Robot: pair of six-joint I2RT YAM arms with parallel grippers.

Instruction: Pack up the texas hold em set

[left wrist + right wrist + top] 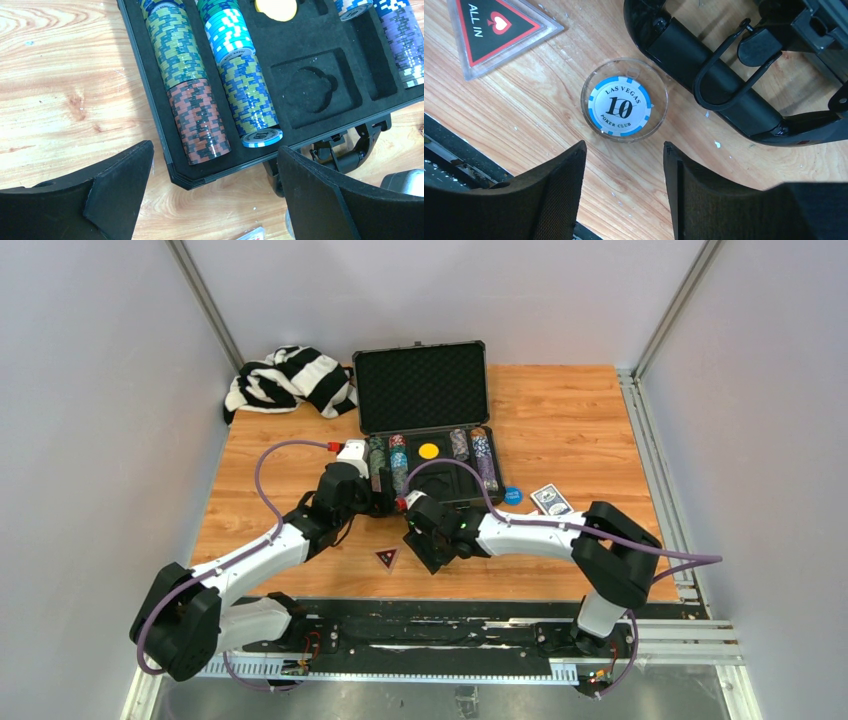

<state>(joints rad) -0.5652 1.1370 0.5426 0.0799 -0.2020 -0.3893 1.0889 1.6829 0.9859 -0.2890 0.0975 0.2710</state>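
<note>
The black case [420,390] stands open at the back middle, with its foam lid up. Its tray [150,90] holds rows of multicoloured chips [197,120], a yellow disc [276,7] and an empty card slot [312,87]. My left gripper [215,195] is open and empty, just in front of the tray's near left corner. My right gripper [624,155] is open and empty over the wood. It sits just short of a blue-and-white "10" chip in a clear round holder [624,102]. A blue disc [513,495] and a blue-backed deck [551,500] lie right of the case.
A clear triangular "ALL IN" marker [494,30] lies left of the chip holder and also shows in the top view [387,558]. Black hardware [714,75] is close to the holder's right. The striped cloth [290,378] lies at the back left. The table's near edge rail [444,160] is a short way from my right fingers.
</note>
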